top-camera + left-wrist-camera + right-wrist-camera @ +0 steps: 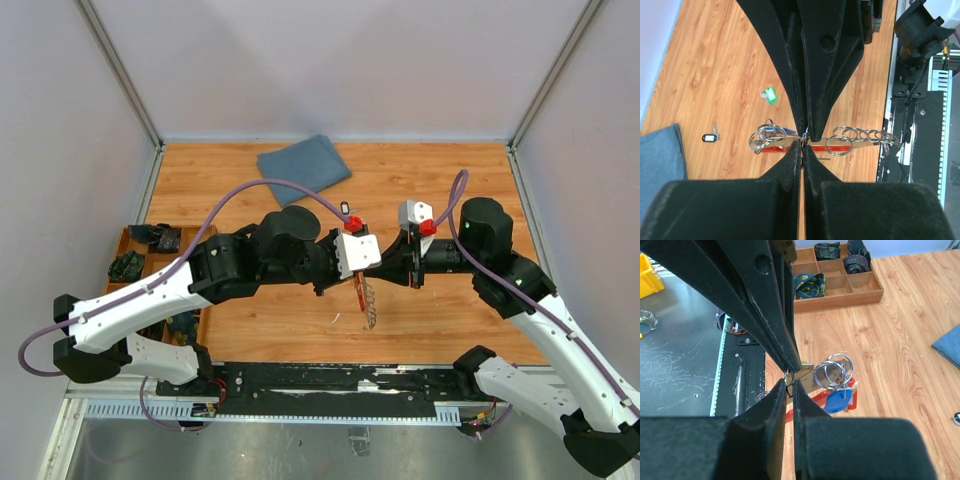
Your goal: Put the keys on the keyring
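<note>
left jaws clamped on keyring (pixel 771 148), right jaws nearly together

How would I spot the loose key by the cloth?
Find the blue cloth at the table's far edge. Just off its right corner lies a tiny silver key. Its black-rimmed head sets it apart from the green-headed key.
</note>
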{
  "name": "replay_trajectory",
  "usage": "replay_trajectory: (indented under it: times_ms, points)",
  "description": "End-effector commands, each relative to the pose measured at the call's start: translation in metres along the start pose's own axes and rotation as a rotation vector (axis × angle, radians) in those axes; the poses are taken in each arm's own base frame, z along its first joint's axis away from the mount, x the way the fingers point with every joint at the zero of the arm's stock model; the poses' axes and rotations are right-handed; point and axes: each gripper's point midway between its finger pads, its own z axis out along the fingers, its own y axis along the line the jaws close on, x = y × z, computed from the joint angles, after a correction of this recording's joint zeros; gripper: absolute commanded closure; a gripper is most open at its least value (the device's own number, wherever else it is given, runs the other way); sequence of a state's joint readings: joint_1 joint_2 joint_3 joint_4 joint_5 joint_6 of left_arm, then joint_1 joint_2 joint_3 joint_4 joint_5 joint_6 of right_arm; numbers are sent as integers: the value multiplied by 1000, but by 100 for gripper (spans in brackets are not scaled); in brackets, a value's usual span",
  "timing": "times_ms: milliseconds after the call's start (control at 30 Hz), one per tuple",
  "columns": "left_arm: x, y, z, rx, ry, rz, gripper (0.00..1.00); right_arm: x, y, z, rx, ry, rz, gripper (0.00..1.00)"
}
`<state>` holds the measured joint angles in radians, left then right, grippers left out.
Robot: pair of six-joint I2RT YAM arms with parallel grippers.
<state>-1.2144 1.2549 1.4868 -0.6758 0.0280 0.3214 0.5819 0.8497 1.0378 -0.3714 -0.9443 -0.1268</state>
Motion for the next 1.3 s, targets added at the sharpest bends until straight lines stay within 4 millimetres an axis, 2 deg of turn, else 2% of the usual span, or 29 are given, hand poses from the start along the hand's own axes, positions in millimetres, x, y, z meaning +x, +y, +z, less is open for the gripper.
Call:
replay_trajectory:
  times_ms: [0, 200, 367, 467, 600, 733, 933, 1267]
  points:
    - [-32, 3, -14, -11, -113, 23, 100, 0, 2, 2, -6, 9, -29, 99]
    - [-34, 5, -17, -26, -134, 9, 98, -14, 2, -2, 25, -35, -58, 99]
    - [-42, 6, -26, -45, -210, -24, 79, -35, 8, -7, 32, -105, -84, 100]
    - [-51, 5, -35, -53, -280, -54, 73, -50, 14, -10, 23, -172, -97, 100]
    - [-60, 3, -44, -52, -359, -100, 71, -73, 24, -14, -2, -268, -106, 99]
    - [-72, 2, -53, -46, -444, -130, 70, -87, 29, -18, -16, -323, -119, 99]
    - [-88, 3, -65, -49, -560, -166, 68, -93, 34, -18, -38, -351, -137, 99]
    - [-97, 3, -64, -45, -624, -194, 67, -93, 42, -18, -78, -353, -166, 99]
